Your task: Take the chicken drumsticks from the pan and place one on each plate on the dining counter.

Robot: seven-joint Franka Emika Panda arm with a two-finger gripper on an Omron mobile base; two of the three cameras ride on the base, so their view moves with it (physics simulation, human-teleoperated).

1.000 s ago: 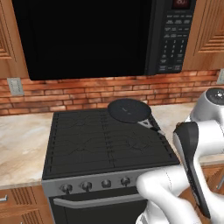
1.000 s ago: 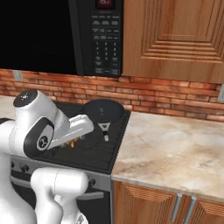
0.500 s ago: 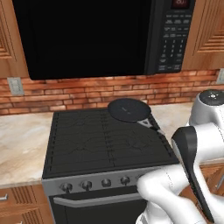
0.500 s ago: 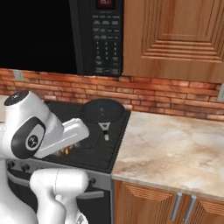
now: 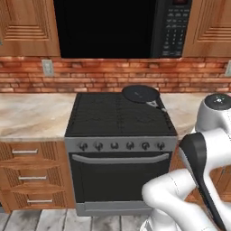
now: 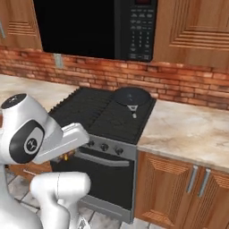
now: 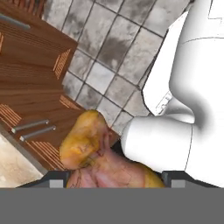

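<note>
A chicken drumstick (image 7: pixel 94 153) sits right at the end effector (image 7: pixel 111 177), between its two dark tips, which stand wide apart on either side of the meat, so it is held there; the bulbous end points up-left in the hand view and hangs over wooden cabinet fronts (image 7: pixel 30 87) and a grey tiled floor (image 7: pixel 109 52). The meat is golden-yellow on the knob, going pinker and paler on the shaft near the tips, with a wrinkled, glossy skin. There is open air all around the knob, and nothing touches it except the end effector. A small orange patch (image 6: pixel 67 156) under the forearm in the right base view may be the same drumstick, low in front of the oven door (image 6: pixel 100 176). The pan (image 5: pixel 140 94) sits on the back right corner of the black stove (image 5: pixel 118 115), its handle (image 5: pixel 155 105) pointing toward the front right; its dark inside looks bare. The marbled bench (image 5: pixel 34 113) runs on both sides of the stove, with free surface to the right (image 6: pixel 192 132), under the wall cabinet and brick wall (image 5: pixel 90 74).
</note>
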